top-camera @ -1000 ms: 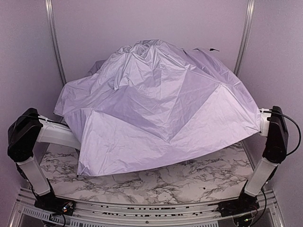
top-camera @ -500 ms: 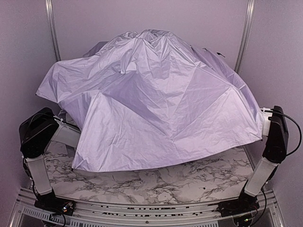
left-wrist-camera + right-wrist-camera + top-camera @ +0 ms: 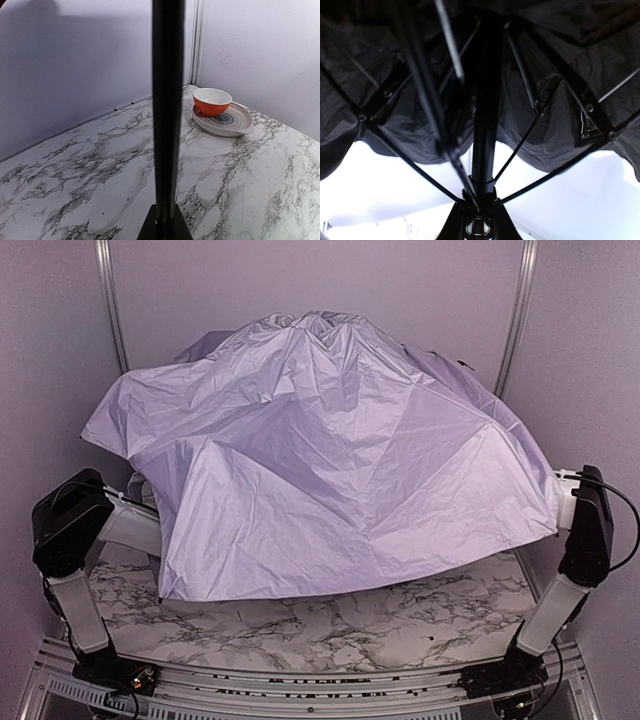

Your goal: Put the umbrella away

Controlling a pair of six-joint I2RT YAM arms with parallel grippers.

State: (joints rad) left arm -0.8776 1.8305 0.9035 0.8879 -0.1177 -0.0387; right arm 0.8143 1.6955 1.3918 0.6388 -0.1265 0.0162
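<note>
Overhead view: umbrella [image 3: 330, 460] lies open, its lavender canopy draped over the middle of the marble table [image 3: 330, 625], with both arms reaching under it from the lower corners. Left wrist view: left gripper [image 3: 165, 225], bottom centre, is clamped tight on the black shaft [image 3: 167, 100], which runs straight up the frame. An orange bowl [image 3: 212, 101] sits on a striped plate [image 3: 240, 120] at upper right. Right wrist view: right gripper [image 3: 477, 220], bottom centre, is nearly closed around the shaft at the runner, below the black lining [image 3: 410, 115] and ribs [image 3: 415, 162].
</note>
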